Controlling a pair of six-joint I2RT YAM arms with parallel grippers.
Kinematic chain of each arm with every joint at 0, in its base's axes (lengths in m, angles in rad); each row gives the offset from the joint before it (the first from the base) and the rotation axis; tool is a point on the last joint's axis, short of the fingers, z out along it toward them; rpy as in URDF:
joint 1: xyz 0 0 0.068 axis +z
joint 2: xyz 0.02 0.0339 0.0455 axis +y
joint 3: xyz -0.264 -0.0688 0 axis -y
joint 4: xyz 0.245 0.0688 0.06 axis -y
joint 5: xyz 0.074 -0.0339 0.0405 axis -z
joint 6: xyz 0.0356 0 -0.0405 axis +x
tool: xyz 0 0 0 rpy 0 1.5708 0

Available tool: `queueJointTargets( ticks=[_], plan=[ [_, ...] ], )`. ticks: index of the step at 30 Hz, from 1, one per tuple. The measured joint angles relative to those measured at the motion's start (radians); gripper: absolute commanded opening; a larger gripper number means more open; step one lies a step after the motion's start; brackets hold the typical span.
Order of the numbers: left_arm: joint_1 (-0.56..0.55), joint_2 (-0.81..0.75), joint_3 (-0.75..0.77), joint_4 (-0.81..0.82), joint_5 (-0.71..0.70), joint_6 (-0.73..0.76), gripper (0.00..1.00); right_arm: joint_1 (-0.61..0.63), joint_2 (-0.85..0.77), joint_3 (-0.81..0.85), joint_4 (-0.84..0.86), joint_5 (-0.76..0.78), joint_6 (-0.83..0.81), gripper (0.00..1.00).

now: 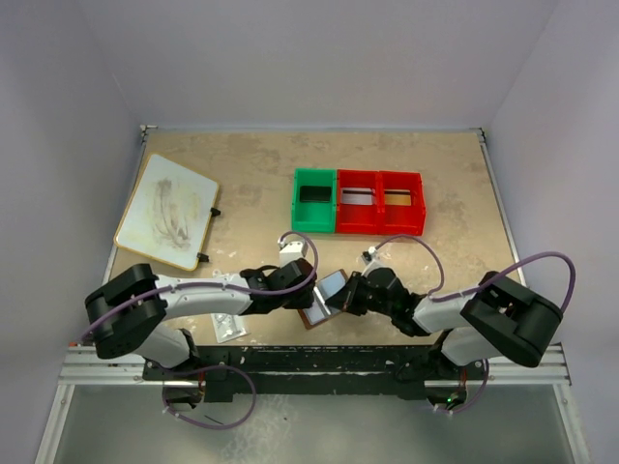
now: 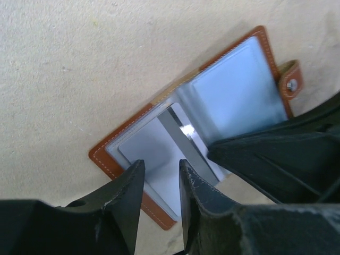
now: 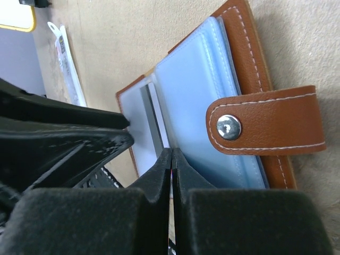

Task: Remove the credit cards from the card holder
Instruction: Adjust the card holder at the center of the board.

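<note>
The brown leather card holder (image 1: pixel 315 316) lies open on the table between my two grippers, its bluish-grey pockets (image 2: pixel 234 90) facing up. A white credit card (image 2: pixel 178 127) with a dark grey stripe lies flat in the left leaf's pocket. In the right wrist view that card (image 3: pixel 150 117) runs straight into my right gripper (image 3: pixel 171 151), whose tips are pressed shut on its near edge. My left gripper (image 2: pixel 159 169) is open, its fingers apart over the holder's lower leaf with nothing between them. The snap tab (image 3: pixel 265 122) lies flat on the right leaf. No other card shows in the holder.
A green bin (image 1: pixel 314 198) and two red bins (image 1: pixel 379 201) stand in a row at the back centre. A white board (image 1: pixel 166 213) lies at the back left. A clear speckled packet (image 1: pixel 227 327) rests near the front edge, left of the holder.
</note>
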Motion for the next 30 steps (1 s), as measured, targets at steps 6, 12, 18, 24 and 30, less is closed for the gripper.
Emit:
queueJointTargets(
  ticks=[6,12,18,24,30],
  plan=[
    [-0.003,0.041,0.016,-0.020,-0.002,0.001,0.25,0.000,-0.002,-0.014,0.019,0.011,0.024,0.00],
    [-0.005,0.046,0.025,-0.039,-0.009,0.008,0.23,0.000,-0.014,-0.015,0.010,0.017,0.026,0.11],
    [-0.007,0.047,0.027,-0.046,-0.013,0.008,0.22,0.000,-0.023,-0.011,0.002,0.012,0.011,0.18],
    [-0.008,0.047,0.028,-0.050,-0.020,0.008,0.20,-0.001,0.023,0.020,0.015,-0.018,-0.032,0.15],
    [-0.009,0.045,0.028,-0.052,-0.032,0.008,0.20,-0.001,0.043,0.021,0.043,-0.048,-0.068,0.04]
  ],
)
